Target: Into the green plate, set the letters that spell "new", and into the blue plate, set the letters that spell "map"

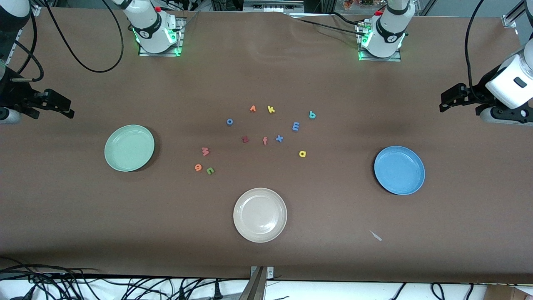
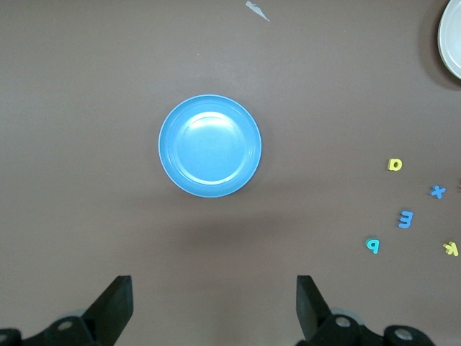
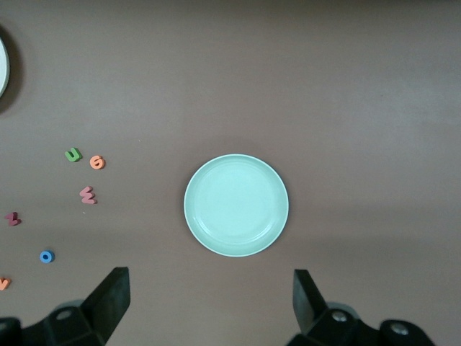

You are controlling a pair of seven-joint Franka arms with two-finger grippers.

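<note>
Brown worktop [image 1: 266, 75] with three plates and a loose cluster of foam letters at mid-table.

Left gripper [image 2: 215, 306] up in the air at the left arm's end of the worktop, jaws spread wide, nothing between them, waiting. Blue plate [image 2: 209, 145] on the worktop below and ahead of it in the left wrist view, bare inside. Same plate [image 1: 399, 170] toward the left arm's end in the front view, well apart from the letters.

Right gripper [image 3: 210, 303] likewise aloft at the right arm's end, jaws wide, holding nothing, waiting. Green plate [image 3: 236, 205] below and ahead of it, also bare (only its pale rim and floor showing).

Letters for "new" grouped on the side nearest the green plate: red-pink w [image 1: 205, 151], orange e [image 1: 198, 167] and green n [image 1: 210, 170], the e and n just beside each other and nearer the front camera than the w. None touching either gripper.

Letters for "map" toward the blue plate's side: teal p [image 1: 312, 115], blue m [image 1: 295, 126], yellow a [image 1: 302, 153], spaced apart, the a nearest the front camera.

Cream-white plate [image 1: 260, 214] nearest the front camera, between the other two plates.
</note>
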